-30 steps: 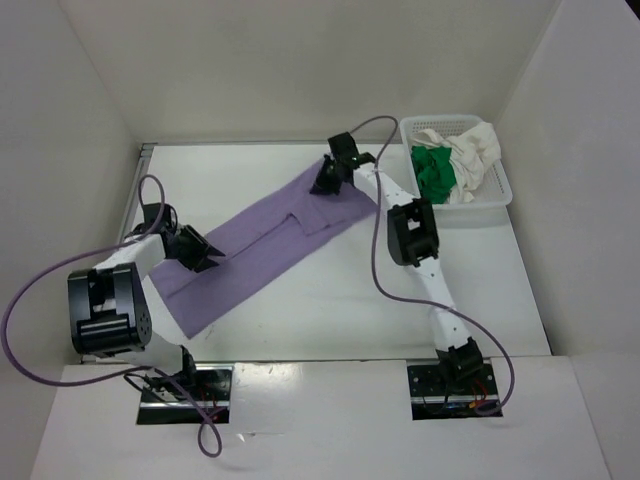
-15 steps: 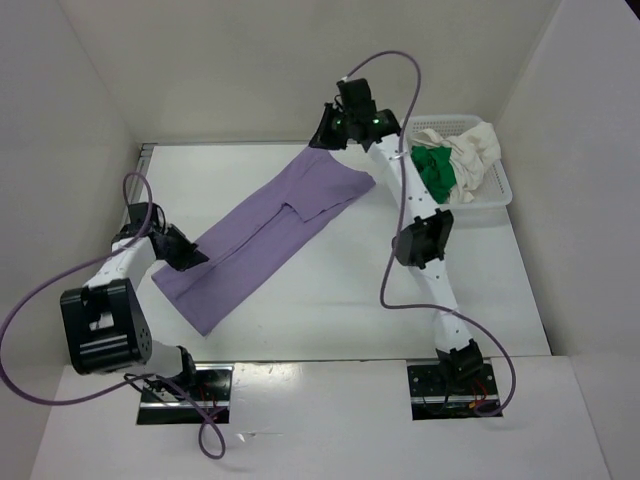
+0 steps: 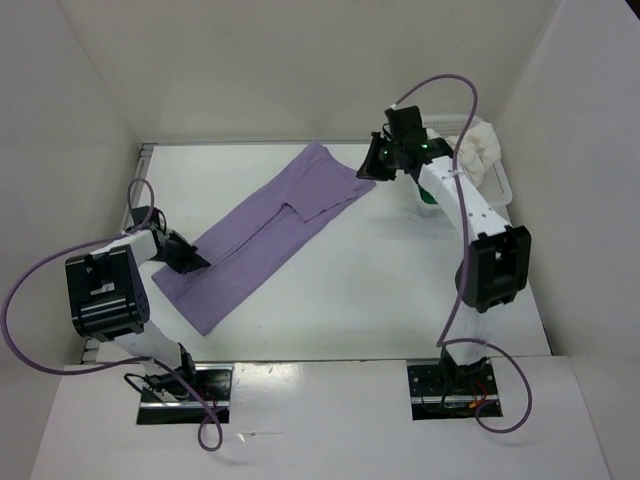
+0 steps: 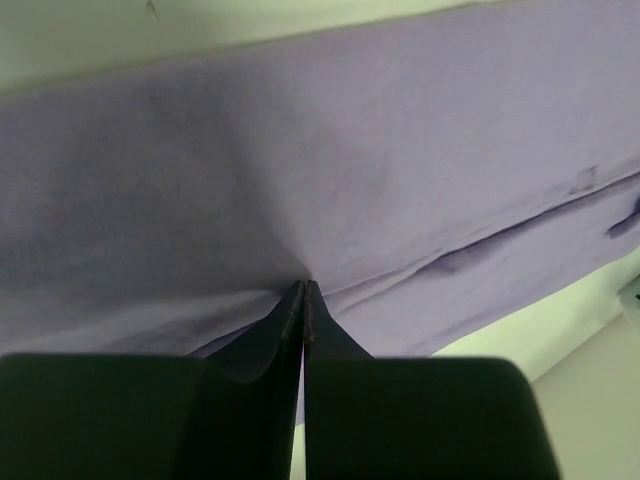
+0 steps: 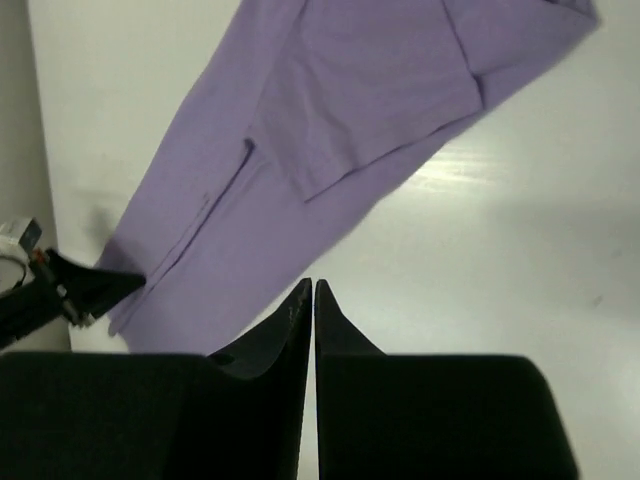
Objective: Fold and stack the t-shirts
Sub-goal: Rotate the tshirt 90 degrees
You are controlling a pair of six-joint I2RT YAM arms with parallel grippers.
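The lavender-purple t-shirt [image 3: 260, 235] lies flat as a long folded strip, running diagonally from near left to far middle of the table. My left gripper [image 3: 195, 262] is at its near-left edge. In the left wrist view the jaws [image 4: 303, 285] are shut, with the purple cloth [image 4: 350, 150] puckering to the tips. My right gripper [image 3: 368, 170] hangs shut and empty above the table, just right of the strip's far end. The right wrist view looks down on the strip [image 5: 330, 120] past the shut tips [image 5: 313, 285]. The creamy white t-shirt [image 3: 482, 145] and a bit of the green one [image 3: 428, 198] sit in the basket.
The white mesh basket [image 3: 500, 185] stands at the far right, partly hidden behind my right arm. White walls close in the table on the left, far and right sides. A purple cable loops over each arm.
My right gripper left the strip's far end, opened and shut again, and swung up and to the right. My left gripper closed at the strip's near-left edge.
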